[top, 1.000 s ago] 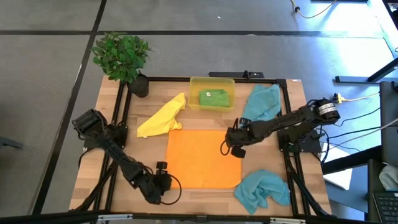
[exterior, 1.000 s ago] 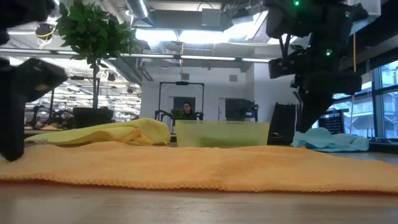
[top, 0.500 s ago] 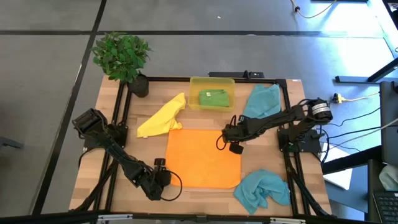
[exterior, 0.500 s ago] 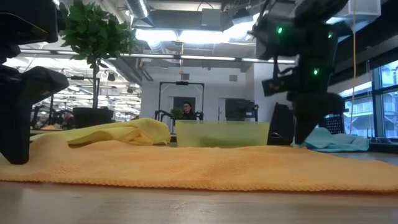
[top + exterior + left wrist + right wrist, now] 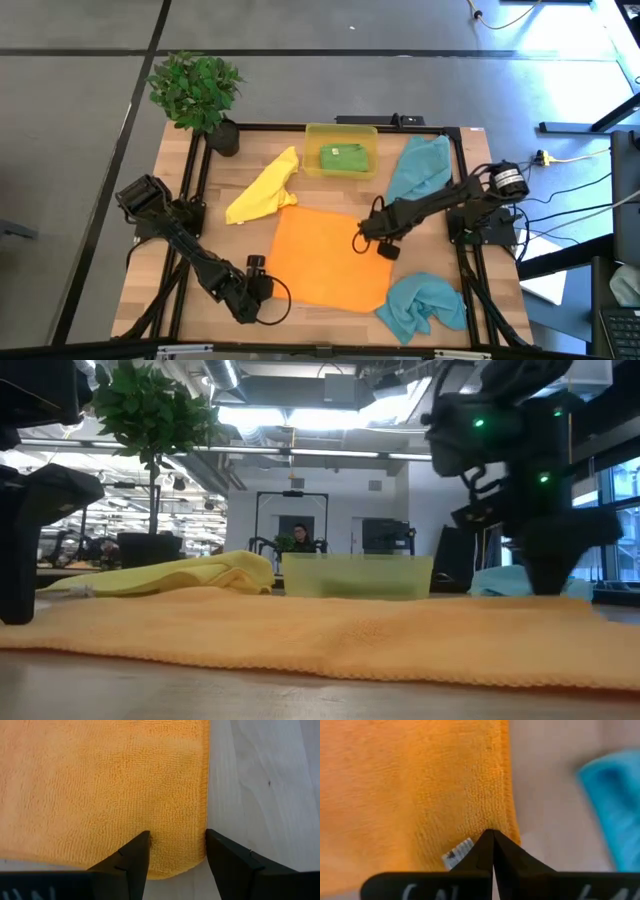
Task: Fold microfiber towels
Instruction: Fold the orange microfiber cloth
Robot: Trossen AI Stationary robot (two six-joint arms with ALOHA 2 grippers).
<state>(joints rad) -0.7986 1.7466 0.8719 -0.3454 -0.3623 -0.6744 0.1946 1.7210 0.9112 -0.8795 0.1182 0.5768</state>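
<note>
Jaws of the right gripper [image 5: 493, 851] are pinched shut on the edge of the orange towel [image 5: 330, 255], right beside its small white label [image 5: 457, 853], so the far right side of the cloth is held, probably to drag or lift it for a fold. Those of the left gripper [image 5: 176, 851] stand apart, straddling the towel's near left corner with one finger over the cloth and the other at its hem by bare wood; nothing is clamped there, and my guess is that it is lining up to pinch that corner so both arms can carry one side over the other. The towel itself lies spread nearly flat in the middle of the wooden surface [image 5: 150, 250], a little skewed to the frame, which makes sense as the working spot for folding. Around it wait the others: a yellow towel [image 5: 262, 190] bunched toward the far left, a teal towel [image 5: 418, 165] crumpled at the far right, a second teal towel [image 5: 422, 303] heaped at the near right just beside the orange one's corner, and a green towel [image 5: 345, 157] lying compact in the yellow bin [image 5: 341, 131], apparently already folded and put away. A potted plant [image 5: 196, 90] stands at the far left corner, clear of the work.
</note>
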